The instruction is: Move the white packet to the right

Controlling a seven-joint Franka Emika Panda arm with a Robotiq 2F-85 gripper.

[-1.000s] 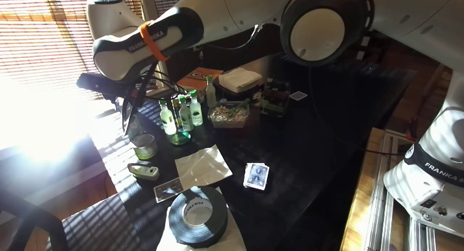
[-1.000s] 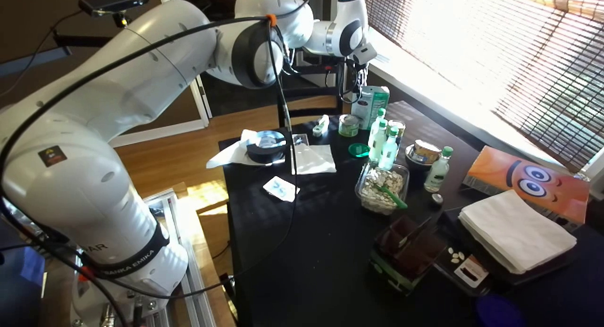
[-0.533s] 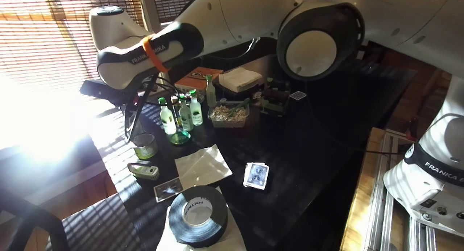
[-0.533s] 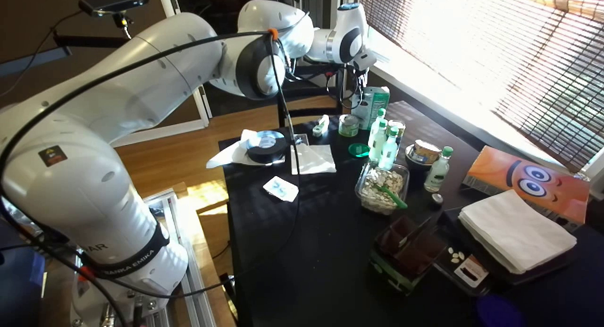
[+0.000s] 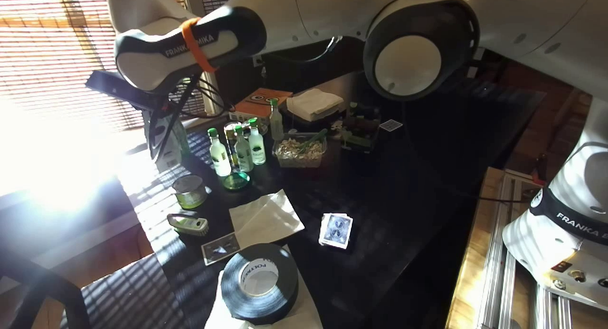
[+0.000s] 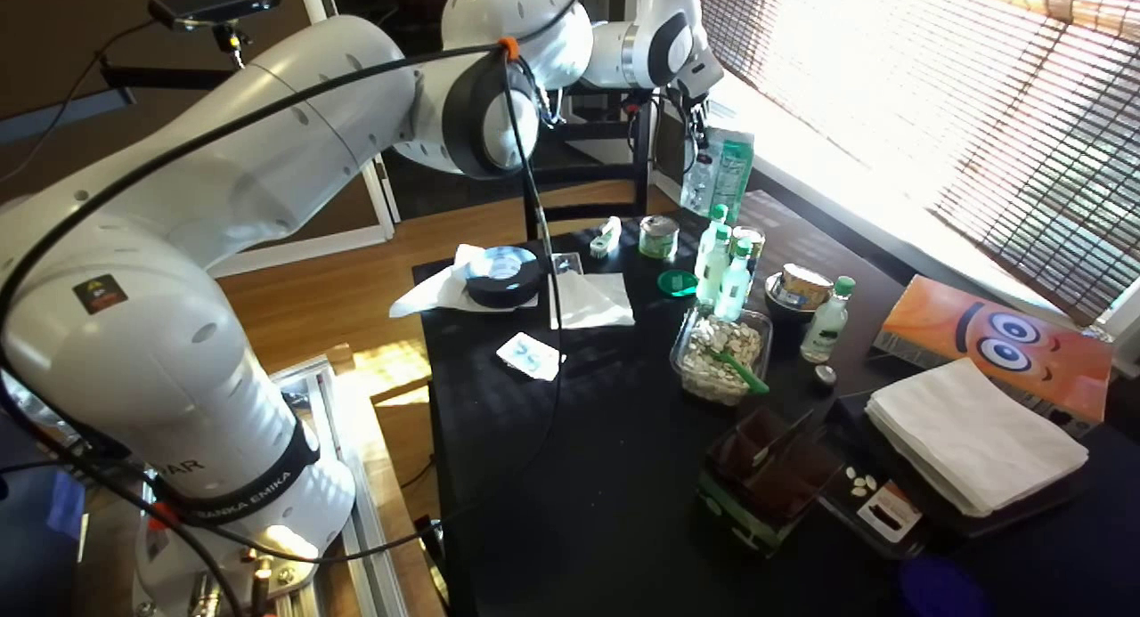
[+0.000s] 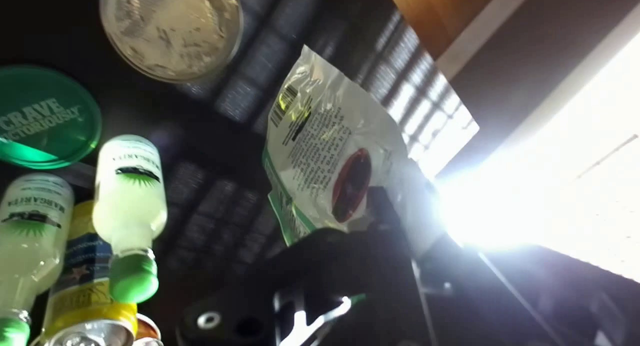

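At the centre of the wrist view, the white packet is held in the gripper: the fingers are closed on it, one finger crossing the printed face beside a red oval, the opposing finger hidden. Two green-capped bottles, a yellow-and-blue can and a green lid are located at the left; a tin is located at the top. In an exterior view, the packet is at the window-side end of the black table, slightly tilted, beyond the tin and near it. A brush lies on the near side of the tin; a roll of tape rests on white paper; a card deck lies apart from the tape, to its right in this view. In an exterior view, the arm extends from the left, and the packet is at the far end, near the window ledge, its green panel visible. Whether its lower edge contacts the table cannot be determined. A clear container of pale flakes, a stack of napkins and an orange box are positioned to the right.
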